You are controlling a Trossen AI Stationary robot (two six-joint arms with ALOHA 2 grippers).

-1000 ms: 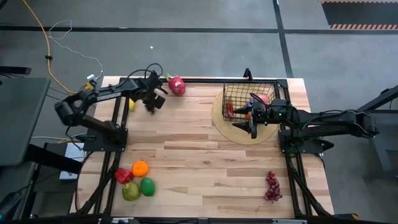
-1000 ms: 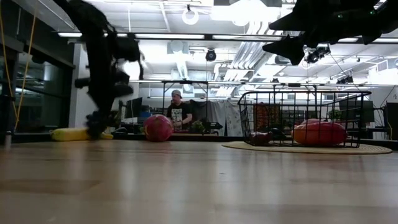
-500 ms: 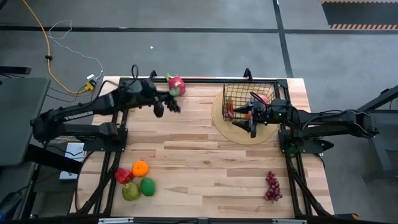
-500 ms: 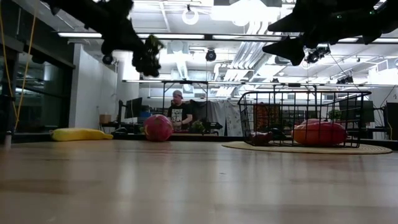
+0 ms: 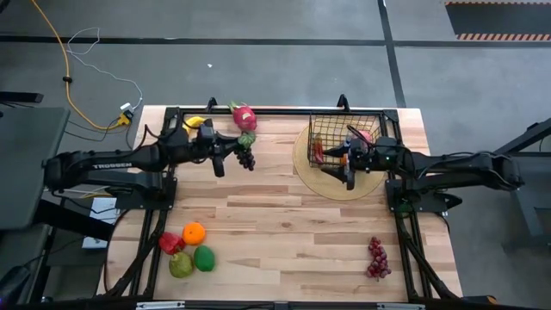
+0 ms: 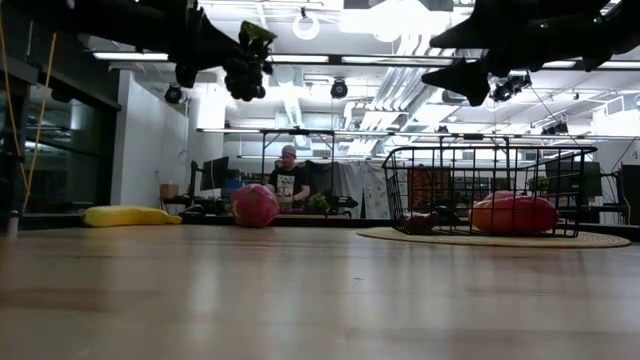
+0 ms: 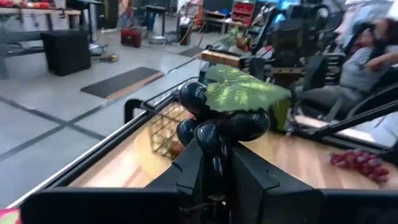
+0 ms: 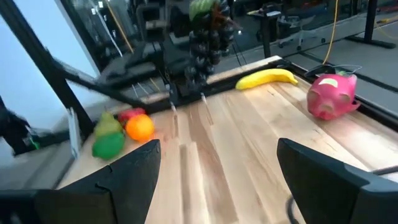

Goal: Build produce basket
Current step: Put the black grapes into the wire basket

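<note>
The left gripper (image 5: 244,156) has its jaws clamped on dark grapes (image 5: 247,158), held above the surface. The right gripper (image 5: 346,169) hovers over the basket (image 5: 327,123), jaws wide and empty.

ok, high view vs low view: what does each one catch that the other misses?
High view only: the orange, red pepper, green fruits and red grapes at the near edge. Low view only: a person in the room behind. Both: left gripper shut on the dark grapes, raised off the table; banana; dragon fruit; basket under the open right gripper.
</note>
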